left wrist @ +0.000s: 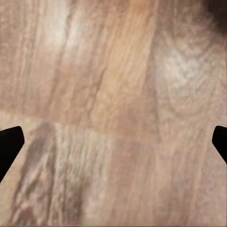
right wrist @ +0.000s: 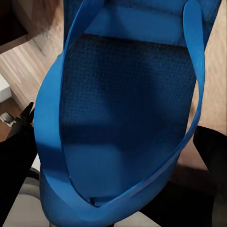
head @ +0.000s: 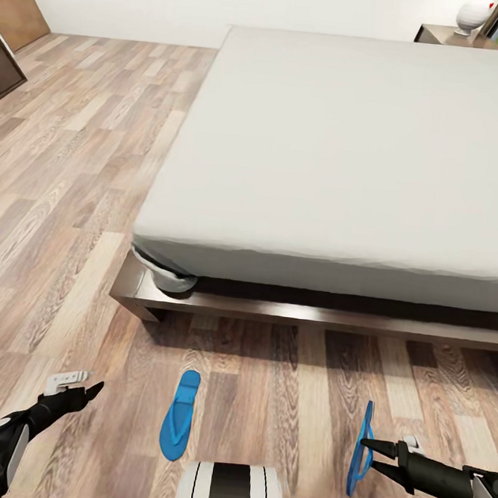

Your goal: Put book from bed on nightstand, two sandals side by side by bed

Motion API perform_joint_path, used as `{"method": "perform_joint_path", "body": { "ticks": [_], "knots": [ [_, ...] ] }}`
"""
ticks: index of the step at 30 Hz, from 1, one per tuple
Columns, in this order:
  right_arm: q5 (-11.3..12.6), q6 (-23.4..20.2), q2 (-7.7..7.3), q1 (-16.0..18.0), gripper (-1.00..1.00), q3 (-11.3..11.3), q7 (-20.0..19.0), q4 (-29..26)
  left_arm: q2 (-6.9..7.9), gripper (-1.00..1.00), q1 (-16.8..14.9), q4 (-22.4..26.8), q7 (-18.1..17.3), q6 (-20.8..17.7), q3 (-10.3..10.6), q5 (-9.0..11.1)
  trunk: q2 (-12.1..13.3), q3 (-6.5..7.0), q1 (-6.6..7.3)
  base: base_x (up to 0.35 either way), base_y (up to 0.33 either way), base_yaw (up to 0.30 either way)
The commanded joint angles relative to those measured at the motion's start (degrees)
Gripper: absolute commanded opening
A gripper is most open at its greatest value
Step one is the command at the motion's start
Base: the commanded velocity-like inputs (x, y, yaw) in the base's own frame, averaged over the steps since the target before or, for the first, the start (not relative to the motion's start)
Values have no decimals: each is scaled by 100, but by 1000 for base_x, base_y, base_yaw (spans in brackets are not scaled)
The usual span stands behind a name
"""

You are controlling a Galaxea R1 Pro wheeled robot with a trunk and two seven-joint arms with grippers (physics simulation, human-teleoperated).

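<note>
The plank floor [head: 74,190] along the bed's [head: 346,152] left side is open and wide. At the foot edge, the wooden frame [head: 222,305] sticks out low; one sandal [head: 179,416] lies flat on the floor strip before it.

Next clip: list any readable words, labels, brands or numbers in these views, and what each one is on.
None readable. The flat bright-blue sandal on the floor, the bright-blue sandal on edge in the right gripper, the pale grey-white mattress and the brown wood-plank floor carry no lettering.

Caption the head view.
Right gripper holds one bright-blue sandal on edge; the other blue sandal lies flat before the bed.
</note>
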State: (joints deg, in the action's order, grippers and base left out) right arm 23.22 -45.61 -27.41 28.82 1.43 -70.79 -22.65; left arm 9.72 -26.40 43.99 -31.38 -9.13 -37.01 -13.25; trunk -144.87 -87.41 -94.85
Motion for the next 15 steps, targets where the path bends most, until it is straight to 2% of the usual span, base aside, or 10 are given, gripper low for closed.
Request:
{"method": "perform_joint_path", "body": {
  "ticks": [1, 9, 15],
  "knots": [
    [1, -40, -1, 0, -100, 12, -13, -45, -5, 100, -6, 5, -43, -34, -25, -28, -1, -3, 1, 0, 234, 0],
    [-66, -38, 5, 0, -100, -27, 87, -1022, -5, 100, -6, -2, -45, -36, -23, -28, -1, -3, 1, 0, 213, 0],
    [-479, -43, 8, 0, -100, -26, 841, -1200, -5, 100, -6, -4, -48, -36, -17, -28, -1, -3, 1, 0, 194, 0]
  ]
}}
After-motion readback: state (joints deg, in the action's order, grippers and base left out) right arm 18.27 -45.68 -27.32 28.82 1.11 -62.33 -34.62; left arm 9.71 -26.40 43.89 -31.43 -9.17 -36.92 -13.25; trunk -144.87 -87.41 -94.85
